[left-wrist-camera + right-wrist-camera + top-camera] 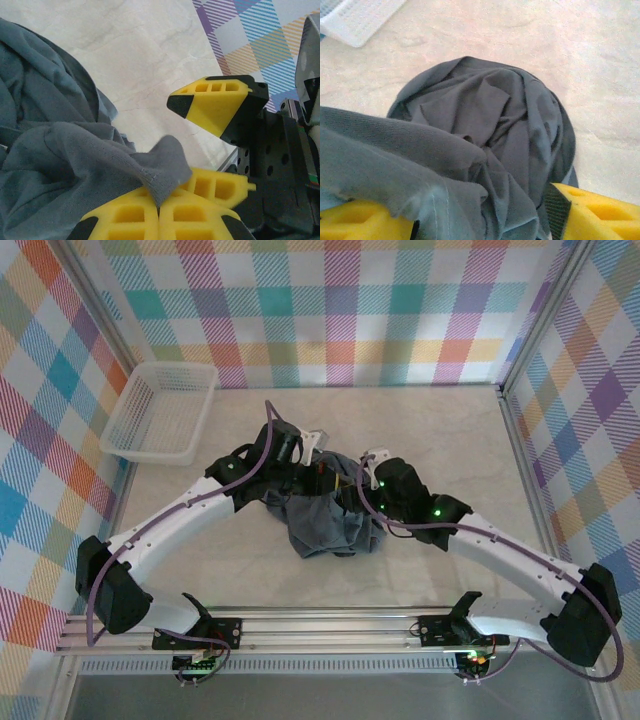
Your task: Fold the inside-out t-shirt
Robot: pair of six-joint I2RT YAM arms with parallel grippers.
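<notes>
The inside-out t-shirt lies in a crumpled blue-grey heap at the middle of the table. My left gripper is shut on a stitched hem of the t-shirt, which it holds high above the table. It meets the heap from the upper left. My right gripper stands open, its yellow fingers wide apart with folds of the t-shirt between them and draped over the left one. In the left wrist view the right gripper sits right beside my shut left fingers.
A white mesh basket stands at the back left, its corner also in the right wrist view. Checked walls close in the marble table on three sides. Both arms cross the table's near half toward the heap.
</notes>
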